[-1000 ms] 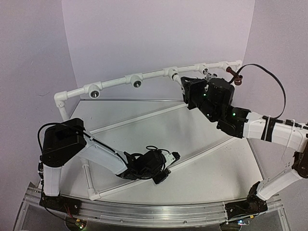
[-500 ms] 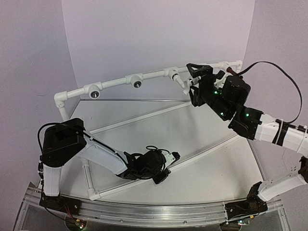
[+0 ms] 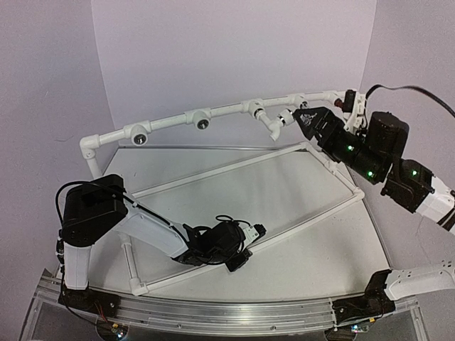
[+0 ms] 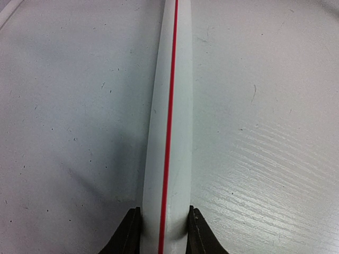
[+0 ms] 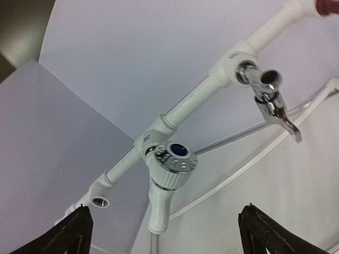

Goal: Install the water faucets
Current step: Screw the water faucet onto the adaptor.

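Low in the lower left of the overhead frame, left arm point(image 3: 142, 229) folded at the elbow, left gripper point(image 4: 164, 233) pinched tight on a white pipe point(image 4: 170, 106), right arm point(image 3: 398, 174) stretched up along the right edge, right gripper point(image 5: 165, 230) spread wide, fingers point(image 5: 71, 233) far apart, empty.

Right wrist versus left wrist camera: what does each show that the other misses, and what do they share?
Right wrist only: the white plastic faucet and the silver faucet seated in the upper rail, an empty tee socket, and the right gripper open with nothing in it. Left wrist only: the left gripper shut on a red-striped pipe, the table behind it. Both: white pipe, and that arm's own gripper at the bottom edge.
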